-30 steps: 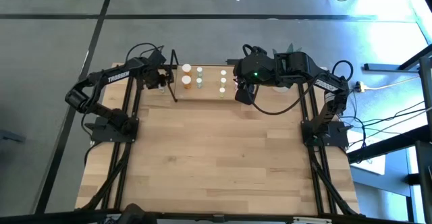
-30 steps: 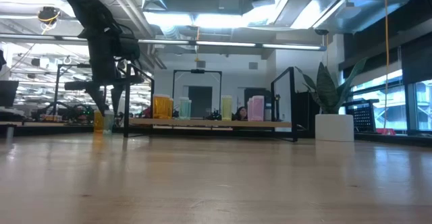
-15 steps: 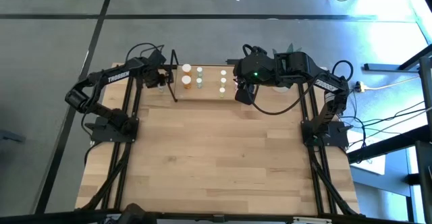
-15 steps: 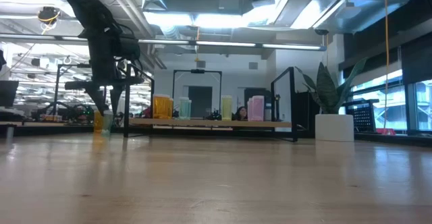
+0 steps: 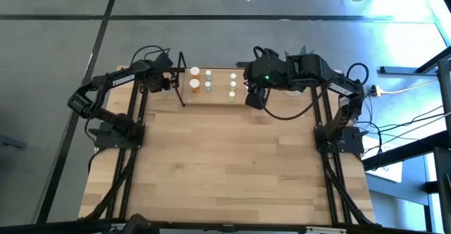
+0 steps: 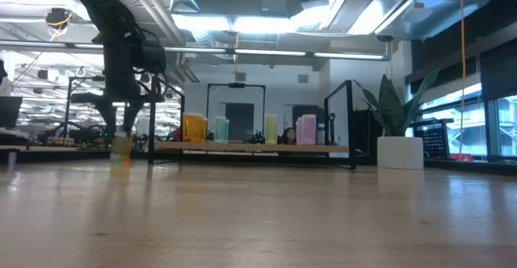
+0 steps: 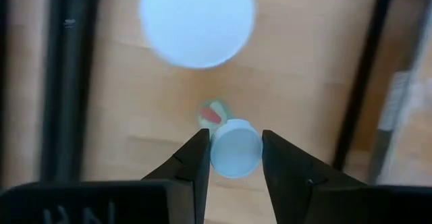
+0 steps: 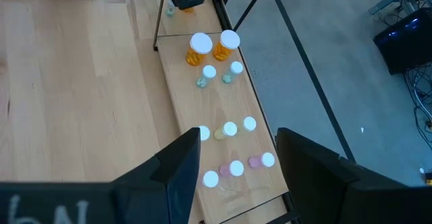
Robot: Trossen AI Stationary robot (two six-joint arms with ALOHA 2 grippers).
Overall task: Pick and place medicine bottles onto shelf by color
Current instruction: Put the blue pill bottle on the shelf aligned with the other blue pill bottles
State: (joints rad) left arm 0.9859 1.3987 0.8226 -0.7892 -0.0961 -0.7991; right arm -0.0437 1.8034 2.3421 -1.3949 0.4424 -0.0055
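One tiny bottle [image 7: 235, 148] sits between my left claw [image 7: 233, 158] fingers, pinched at its white cap, just off the shelf [image 5: 215, 97] end. It looks light, hard and slippery, so I hold gently. My right claw [image 8: 236, 160] hangs open over the shelf.

A potted plant [image 6: 397, 131] stands beyond the table [image 5: 232, 163].

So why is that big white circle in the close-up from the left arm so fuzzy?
In the left wrist view that white cap sits close to the lens, out of focus; the smaller cap between the left gripper fingers looks sharper. The low view has bright ceiling-light glare.
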